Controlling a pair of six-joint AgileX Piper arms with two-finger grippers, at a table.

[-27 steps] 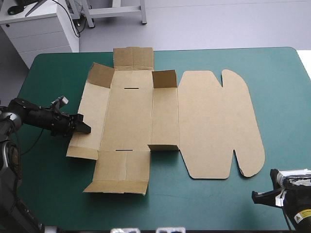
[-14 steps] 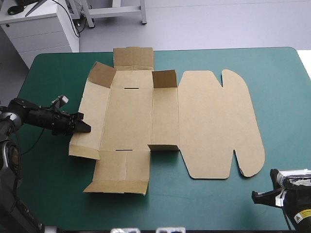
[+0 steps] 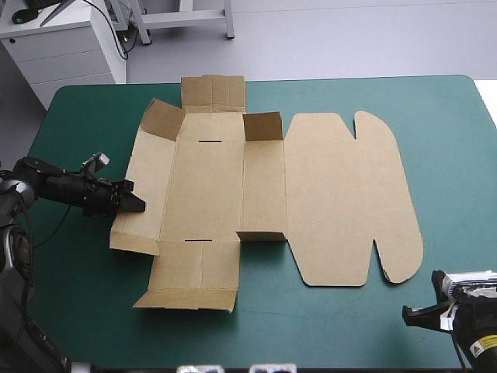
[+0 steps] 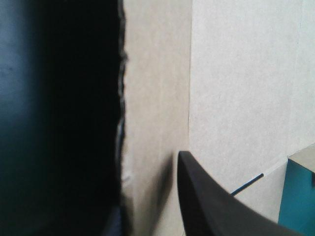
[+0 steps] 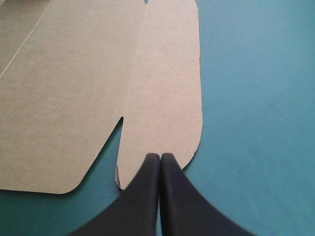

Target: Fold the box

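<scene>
The brown box (image 3: 210, 186) lies spread out on the teal-green cover, its rounded lid (image 3: 349, 202) flat toward the right. Two small far flaps (image 3: 163, 120) stand partly raised. My left gripper (image 3: 138, 206) is at the outer edge of the box's left wall panel (image 3: 144, 194), partly open. In the left wrist view one black finger (image 4: 206, 206) lies on the board (image 4: 236, 98), and the other side is dark. My right gripper (image 3: 407, 314) is shut near the table's front right corner. Its tip (image 5: 160, 156) sits just short of the lid's rounded tab (image 5: 162, 98).
Bare teal-green cover (image 3: 450, 155) stretches to the right of the lid and along the front edge (image 3: 311, 334). A white cabinet (image 3: 62, 47) stands beyond the table's far left corner.
The near corner of the left wall panel has risen a little and drawn slightly inward at my left gripper. The right arm has not moved.
</scene>
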